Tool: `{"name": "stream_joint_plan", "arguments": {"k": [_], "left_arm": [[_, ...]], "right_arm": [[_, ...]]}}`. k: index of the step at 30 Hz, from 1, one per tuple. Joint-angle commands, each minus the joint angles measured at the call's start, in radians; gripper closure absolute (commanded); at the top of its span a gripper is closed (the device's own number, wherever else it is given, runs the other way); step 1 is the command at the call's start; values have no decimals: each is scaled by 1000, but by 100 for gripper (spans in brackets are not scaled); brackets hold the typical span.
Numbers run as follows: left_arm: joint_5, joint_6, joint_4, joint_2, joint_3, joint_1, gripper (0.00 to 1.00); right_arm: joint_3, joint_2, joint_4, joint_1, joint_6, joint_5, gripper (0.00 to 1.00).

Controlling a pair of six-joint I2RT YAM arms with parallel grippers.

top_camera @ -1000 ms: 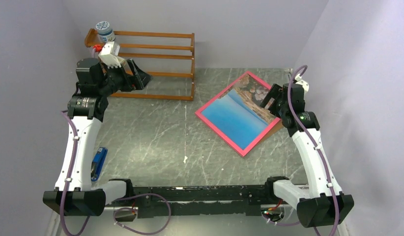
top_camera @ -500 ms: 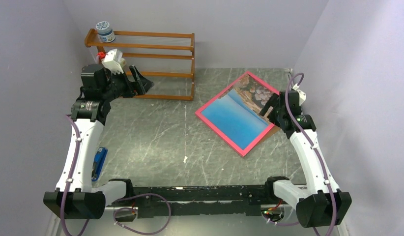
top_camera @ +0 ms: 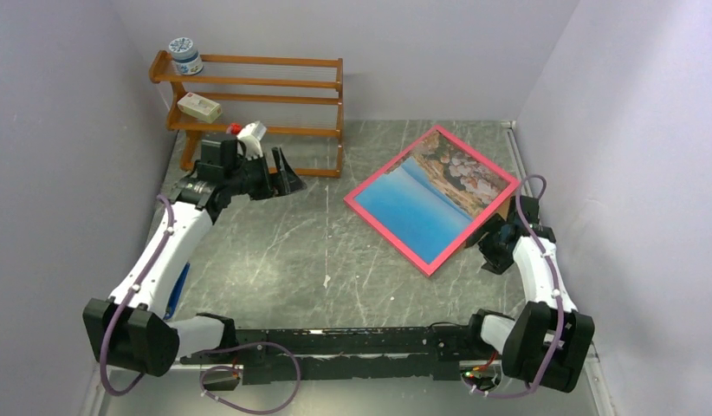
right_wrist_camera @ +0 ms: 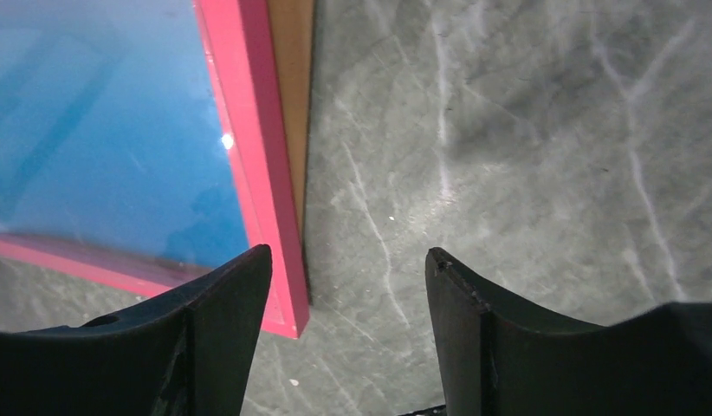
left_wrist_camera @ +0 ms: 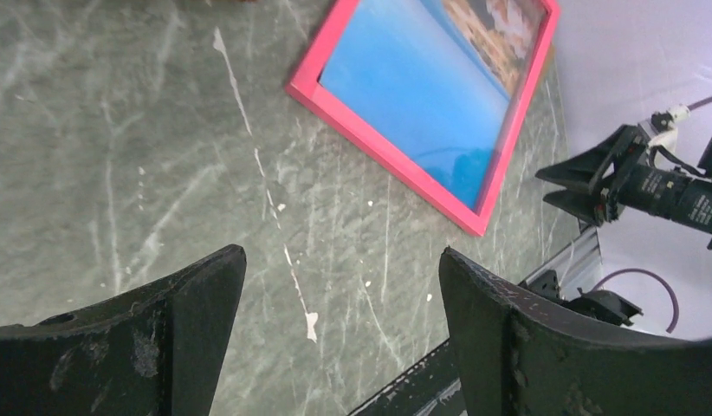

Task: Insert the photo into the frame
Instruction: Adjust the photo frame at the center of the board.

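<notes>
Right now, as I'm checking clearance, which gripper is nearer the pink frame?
Right. The right gripper hangs open at a corner of the frame, on the side nearest that arm. The left gripper, also open, is far across the table, by the wooden rack.

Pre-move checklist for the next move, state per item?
1. The photo sits inside the frame, picture side showing: ok.
2. Frame pink front up on the table: ok.
3. Brown backing sheet lined up with the frame: not ok, a strip pokes out past one edge.
4. Frame lying flat: cannot tell.
5. Left gripper open, empty, far from the frame: ok.
6. Right gripper open, empty, by the frame's near corner: ok.
</notes>
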Motion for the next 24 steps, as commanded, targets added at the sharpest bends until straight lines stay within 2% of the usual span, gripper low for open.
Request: {"name": "stream_joint_plan", "arguments": {"k": [1, 7, 11, 14, 19, 24], "left_arm": [[33, -43, 54, 37, -19, -45, 13], [79, -118, 183, 104, -89, -94, 13], [96, -130, 250, 184, -85, -123, 14], [105, -127, 281, 269, -60, -143, 15], [81, -138, 320, 417, -3, -157, 19], [61, -147, 388, 551, 71, -162, 21]], "right_arm": [[-32, 26, 168, -15, 4, -133, 34], [-72, 83, 278, -16, 34, -231, 39], [-67, 129, 320, -14, 43, -263, 49], [-52, 165, 329, -14, 42, -271, 52], [-12, 181, 276, -11, 28, -201, 56], [70, 177, 175, -1, -7, -23, 59]]}}
